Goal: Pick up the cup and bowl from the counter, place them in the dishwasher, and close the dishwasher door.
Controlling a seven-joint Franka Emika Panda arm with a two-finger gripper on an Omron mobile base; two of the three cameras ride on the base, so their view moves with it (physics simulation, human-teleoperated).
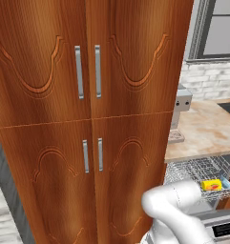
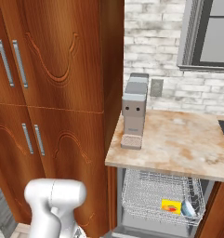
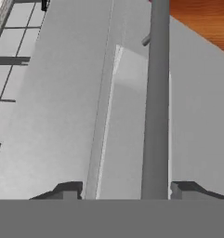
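Since the cup (image 2: 171, 206) and the bowl (image 2: 187, 208) already lie side by side in the wire rack (image 2: 155, 195) of the dishwasher (image 1: 216, 224), at its right end, you are on the last step: closing the dishwasher door (image 3: 62, 107). In the hand view the gripper (image 3: 125, 189) looks straight down a flat grey panel, with a dark grey bar, most likely the door's handle (image 3: 159, 93), running up between its two tips. The tips stand apart, one on each side of the bar, and they do not look clamped on it; whether either pad touches the bar you cannot tell from here.

Your next move, as I judge it, is to push or lift the panel towards the appliance, and the rack may have to slide in first, since it sits pulled out under the counter (image 2: 178, 139).

Mind your edges. The tall wooden cabinet (image 1: 88, 119) stands hard by on the left of the opening, and brown wood shows again at the far right corner of the hand view. The counter's pale lip overhangs the rack, so keep the arm low and clear of it. The grey countertop appliance (image 2: 134, 111) sits near the counter's left edge, well above your working line.
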